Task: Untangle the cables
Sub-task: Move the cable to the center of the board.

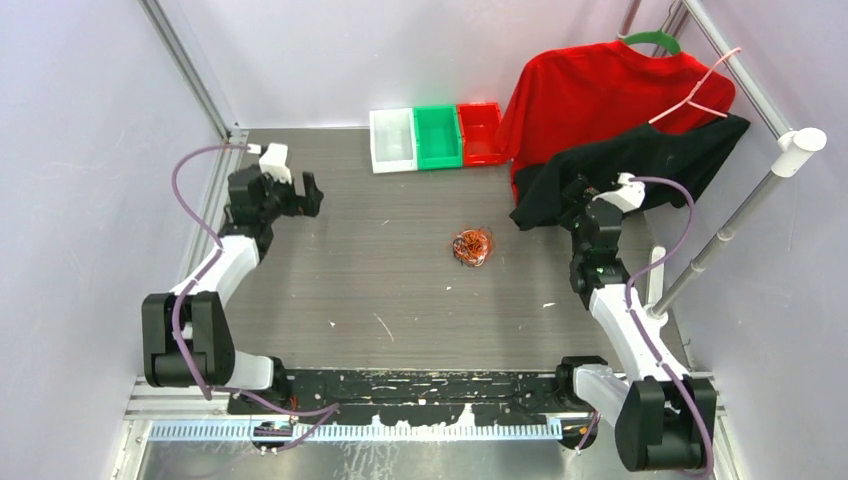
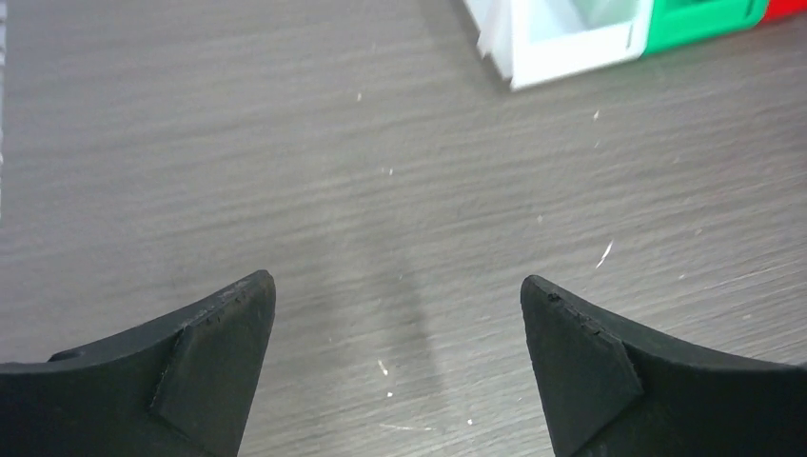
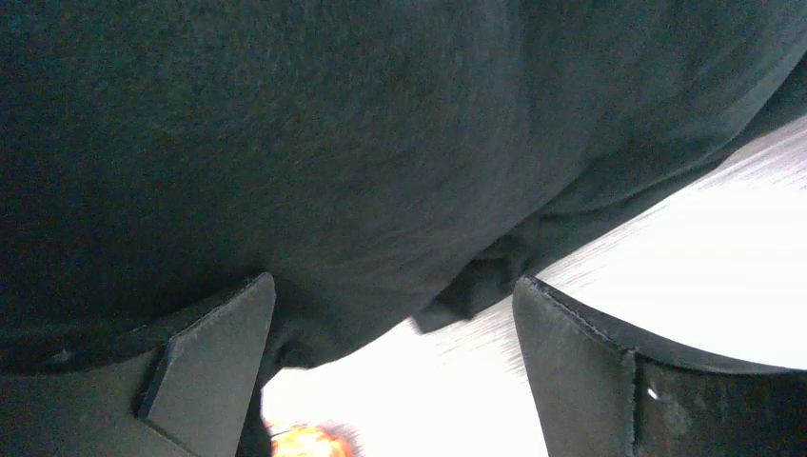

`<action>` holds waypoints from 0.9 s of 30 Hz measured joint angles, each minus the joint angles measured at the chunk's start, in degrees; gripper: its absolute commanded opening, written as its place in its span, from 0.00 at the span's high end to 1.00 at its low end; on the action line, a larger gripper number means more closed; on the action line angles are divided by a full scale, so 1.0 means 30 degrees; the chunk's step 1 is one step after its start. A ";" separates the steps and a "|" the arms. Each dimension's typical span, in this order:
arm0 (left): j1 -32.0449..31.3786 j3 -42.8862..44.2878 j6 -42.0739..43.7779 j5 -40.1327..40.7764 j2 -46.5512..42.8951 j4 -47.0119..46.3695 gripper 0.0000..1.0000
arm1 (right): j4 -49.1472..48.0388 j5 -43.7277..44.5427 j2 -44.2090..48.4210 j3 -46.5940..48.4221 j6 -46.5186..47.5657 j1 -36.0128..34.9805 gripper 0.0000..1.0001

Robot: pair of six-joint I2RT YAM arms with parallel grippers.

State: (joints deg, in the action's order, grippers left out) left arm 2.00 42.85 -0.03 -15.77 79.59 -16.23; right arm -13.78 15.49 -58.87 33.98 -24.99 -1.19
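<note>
The cables [image 1: 472, 247] lie as one small knotted ball of thin orange and dark cords in the middle of the table. A blurred orange part of the cables [image 3: 306, 443] shows at the bottom edge of the right wrist view. My left gripper [image 1: 300, 190] is at the back left, far from the ball, open over bare table [image 2: 400, 190] with nothing between its fingers [image 2: 219, 362]. My right gripper [image 1: 578, 195] is at the right, open, pushed up against a black garment [image 3: 333, 143]; nothing is held between its fingers [image 3: 571, 371].
White [image 1: 392, 140], green [image 1: 437, 136] and red [image 1: 480, 131] bins stand in a row at the back. A red shirt [image 1: 590, 95] and a black garment [image 1: 640, 165] hang at the back right from a rack with a white pole [image 1: 740, 215]. Small white scraps dot the table.
</note>
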 measured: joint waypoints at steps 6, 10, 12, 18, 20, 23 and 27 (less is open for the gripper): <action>0.0000 0.4983 -0.0678 -0.0940 0.0787 0.5384 0.01 | 0.0794 -0.2579 0.1188 -0.0612 -0.5217 -0.0590 0.00; 0.0000 0.7082 -0.1137 -0.1457 0.2586 0.7927 0.00 | 0.2062 -0.1479 -0.0058 -0.0211 -0.5195 -0.5588 0.00; -0.0058 0.8408 -0.1413 -0.1676 0.3934 0.9369 0.01 | 0.2412 -0.0670 -0.0678 -0.0233 -0.5144 -0.8670 0.00; -0.0452 1.0768 -0.1639 -0.1778 0.6273 1.1730 0.00 | 0.2856 0.1923 -0.3468 0.0036 -0.4911 -1.2750 0.00; -0.0648 1.1132 -0.1756 -0.1770 0.6564 1.2109 0.01 | 0.3432 0.2798 -0.5231 0.0809 -0.4714 -1.3151 0.00; -0.0925 1.1489 -0.1858 -0.1836 0.6849 1.2495 0.01 | 0.4073 0.3876 -0.7067 0.2069 -0.4233 -1.3194 0.04; -0.1107 1.1570 -0.1858 -0.2098 0.6900 1.2845 0.00 | 0.5115 0.5195 -0.8896 0.4204 -0.3213 -1.3194 0.07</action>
State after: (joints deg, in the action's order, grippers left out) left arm -1.32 77.56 -5.61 -22.06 100.29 22.31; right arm 1.56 31.07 -85.56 46.59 -34.63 -40.77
